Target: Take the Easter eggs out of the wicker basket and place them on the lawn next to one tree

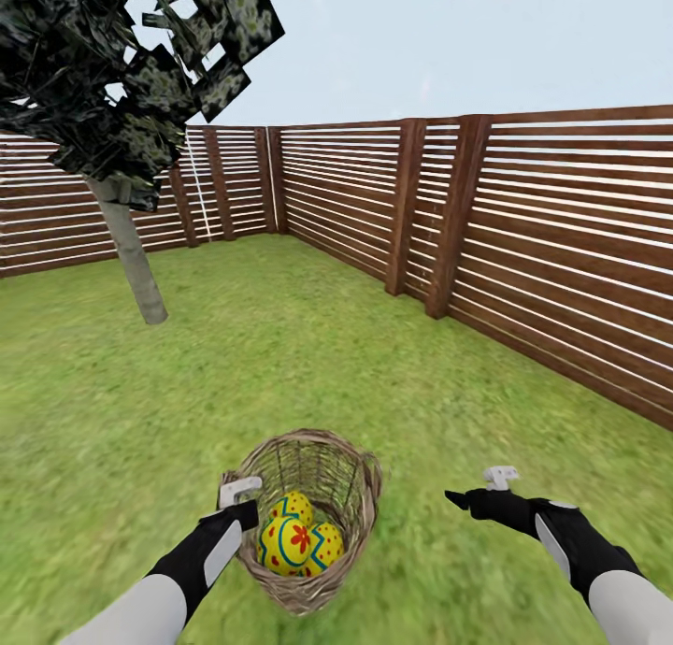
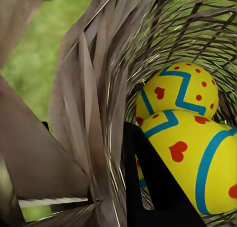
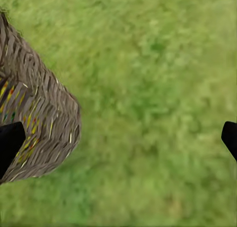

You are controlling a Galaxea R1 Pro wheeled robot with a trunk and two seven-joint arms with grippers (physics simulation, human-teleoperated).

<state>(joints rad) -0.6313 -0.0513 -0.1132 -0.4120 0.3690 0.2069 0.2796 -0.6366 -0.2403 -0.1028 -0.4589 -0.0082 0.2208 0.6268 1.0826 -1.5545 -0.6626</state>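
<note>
The wicker basket stands on the lawn just in front of me. Three yellow Easter eggs with blue zigzags lie in it: one in front, one behind it, one to the right. My left gripper sits at the basket's left rim, shut on the wicker wall. Its inner black finger rests inside against the nearest egg, with another egg beyond. My right gripper hangs open over grass right of the basket. The grey-trunked tree stands far left.
A brown slatted fence runs along the back and down the right side, closing the corner. Open grass lies between the basket and the tree, and around the right gripper.
</note>
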